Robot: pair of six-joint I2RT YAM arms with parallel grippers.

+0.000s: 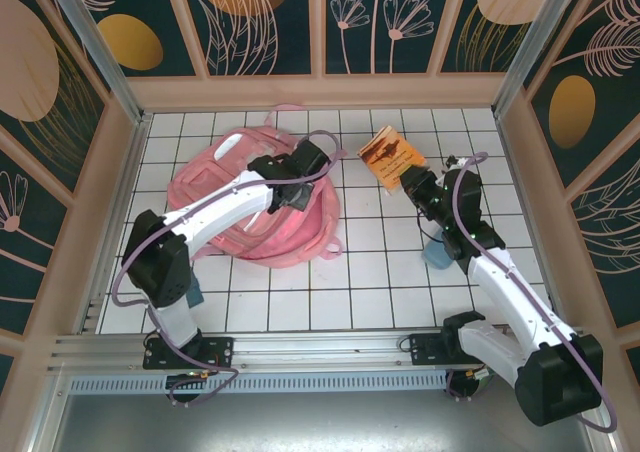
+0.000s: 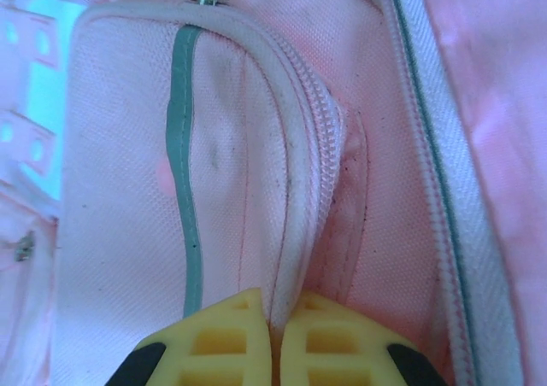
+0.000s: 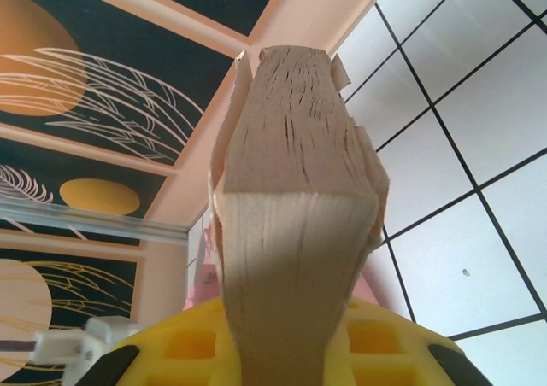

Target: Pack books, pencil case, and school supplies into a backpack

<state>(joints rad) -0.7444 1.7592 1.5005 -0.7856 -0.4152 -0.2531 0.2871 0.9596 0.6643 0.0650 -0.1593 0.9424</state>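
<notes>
Nearest, the blue pencil case (image 1: 435, 255) lies on the white-tiled worktop (image 1: 360, 272), tucked against my right arm. Farther on, my left claw (image 2: 275, 326) is pinched tight on the pink backpack (image 1: 215, 187) at a zip seam, my arm lying across it. My right claw (image 1: 414, 184) grips the orange booklet (image 1: 392, 158) just right of the backpack.

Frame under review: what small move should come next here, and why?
Probably raise the left end effector slightly to pull the opening wider. Its jaws are shut on the zippered edge of the backpack, while the right end effector holds the orange book off to the side, needing a gap to enter.
</notes>
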